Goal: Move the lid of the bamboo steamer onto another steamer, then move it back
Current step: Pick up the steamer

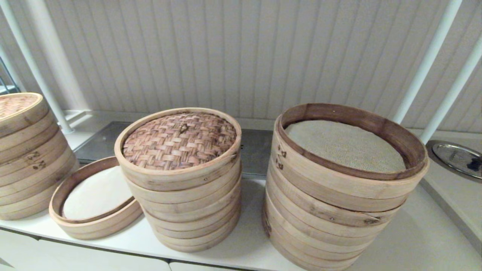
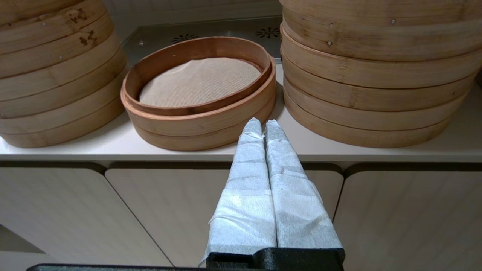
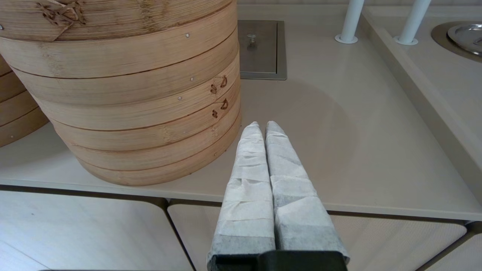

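The widest stack (image 1: 339, 195), with its beige mesh liner, stood at about four o'clock on the counter (image 1: 414, 241), open at the top. At nine o'clock a second lidded stack (image 1: 26, 158) ran partly out of my head view. Between them, near six o'clock, rose the medium stack (image 1: 184, 203) of pale tiers, and on it sat the bamboo steamer lid (image 1: 180, 140), level and seated inside the band, its small loop at the centre. I judged it rested there because that tier fits its rim. Whether this was the lid's own stack or the other steamer I could not tell, since the lid hid any liner beneath it.

The low single steamer (image 1: 94, 203) lay just beside the medium stack at about eight o'clock, flat on the counter, its pale liner exposed.

My left gripper (image 2: 260, 124) hung below the counter edge in front of the low steamer, its padded fingers (image 2: 248, 165) pressed together on nothing. My right gripper (image 3: 261, 126) hung likewise before the wide stack's base, pads touching and empty. Neither arm showed in my head view, so I took both as parked low, out of the stacks' way. The lid's loop looked small; I expected a rim grasp to be surer.
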Controlling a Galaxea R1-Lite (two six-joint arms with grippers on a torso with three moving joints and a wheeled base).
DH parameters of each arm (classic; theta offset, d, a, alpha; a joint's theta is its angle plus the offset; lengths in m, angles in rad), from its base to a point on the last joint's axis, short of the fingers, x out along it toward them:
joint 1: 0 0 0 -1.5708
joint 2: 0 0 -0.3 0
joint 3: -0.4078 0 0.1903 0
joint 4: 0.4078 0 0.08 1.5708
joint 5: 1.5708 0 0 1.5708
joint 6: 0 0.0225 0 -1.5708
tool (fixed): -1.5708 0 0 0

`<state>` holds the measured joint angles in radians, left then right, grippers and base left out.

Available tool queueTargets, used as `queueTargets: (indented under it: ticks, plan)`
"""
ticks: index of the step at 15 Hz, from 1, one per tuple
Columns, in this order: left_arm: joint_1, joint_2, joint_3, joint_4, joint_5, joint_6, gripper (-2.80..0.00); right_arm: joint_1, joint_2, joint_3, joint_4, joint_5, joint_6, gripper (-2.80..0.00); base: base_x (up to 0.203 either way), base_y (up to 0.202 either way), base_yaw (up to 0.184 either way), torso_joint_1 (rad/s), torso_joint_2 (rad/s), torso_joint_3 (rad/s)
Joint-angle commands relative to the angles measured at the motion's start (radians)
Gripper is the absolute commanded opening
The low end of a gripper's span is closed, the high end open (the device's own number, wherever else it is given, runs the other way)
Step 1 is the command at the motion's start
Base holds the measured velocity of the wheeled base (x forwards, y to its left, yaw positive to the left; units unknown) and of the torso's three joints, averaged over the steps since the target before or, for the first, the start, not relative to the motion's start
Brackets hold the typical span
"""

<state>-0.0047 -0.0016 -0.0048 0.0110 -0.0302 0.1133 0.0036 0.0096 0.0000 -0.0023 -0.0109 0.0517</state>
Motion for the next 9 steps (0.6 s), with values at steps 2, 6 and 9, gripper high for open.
queueTargets:
  ticks: [2, 6, 9]
  plan:
    - [0.000, -0.009, 0.002, 0.006, 0.001, -0.012, -2.80, 0.000, 0.001, 0.002, 0.000, 0.000, 0.000, -2.80, 0.000, 0.000, 0.000, 0.000, 0.00, 0.000]
    - [0.000, -0.009, 0.002, 0.006, 0.003, 0.032, -2.80, 0.000, 0.000, 0.002, -0.001, 0.000, 0.000, -2.80, 0.000, 0.000, 0.000, 0.000, 0.00, 0.000]
    - [0.000, -0.009, 0.002, 0.006, 0.003, 0.009, -2.80, 0.000, 0.000, 0.002, -0.001, 0.000, 0.000, -2.80, 0.000, 0.000, 0.000, 0.000, 0.00, 0.000]
